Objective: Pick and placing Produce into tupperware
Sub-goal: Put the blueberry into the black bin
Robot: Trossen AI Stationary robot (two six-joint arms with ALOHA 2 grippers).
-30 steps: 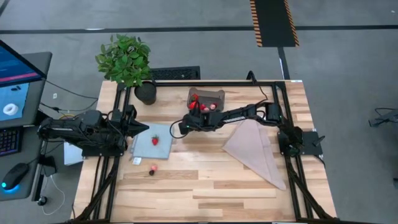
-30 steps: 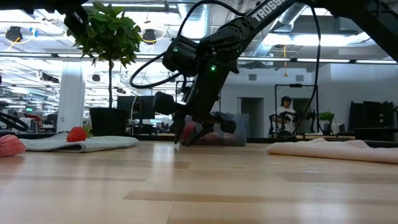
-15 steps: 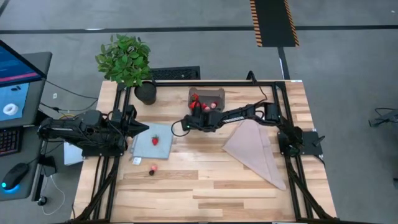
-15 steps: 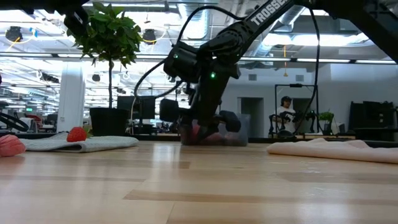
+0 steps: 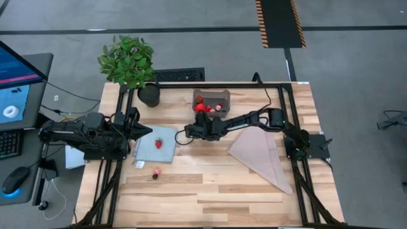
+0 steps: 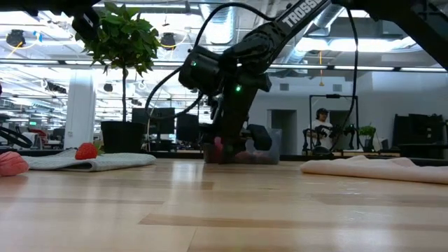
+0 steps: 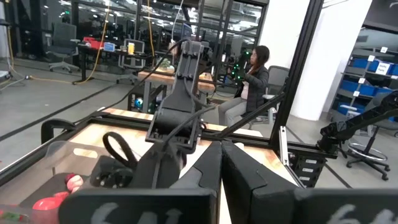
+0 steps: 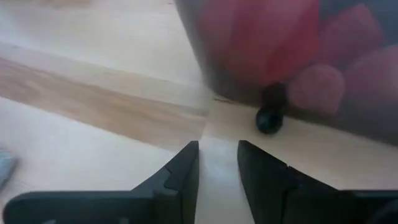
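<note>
The right end effector (image 5: 193, 130) sits low over the bench (image 5: 216, 184), just at the 6 o'clock side of the tupperware (image 5: 211, 100) in the high view. In the right wrist view its two dark fingers (image 8: 180, 171) stand a little apart with only bare wood between them, so it grasps nothing. Close ahead of those fingers is the tub's grey translucent wall (image 8: 261, 56), with red and pink produce blurred behind it, and a small dark round piece (image 8: 269, 119) lies on the wood touching the foot of that wall. From above, several red pieces (image 5: 201, 106) show inside the tub.

Further out toward 9 o'clock, a pale blue-grey mat (image 5: 157, 145) carries one red berry (image 5: 158, 144). At about 6 o'clock from that mat, a pink piece (image 5: 157, 171) and a dark piece (image 5: 154, 176) lie together on the bare wood. A beige cloth (image 5: 262, 156) is spread at 3 to 4 o'clock from the right end effector.

The left end effector (image 5: 145, 131) waits at the 9 o'clock edge of the bench beside the mat, clenched shut and empty. A potted plant (image 5: 129, 62) stands at the 11 o'clock corner.
</note>
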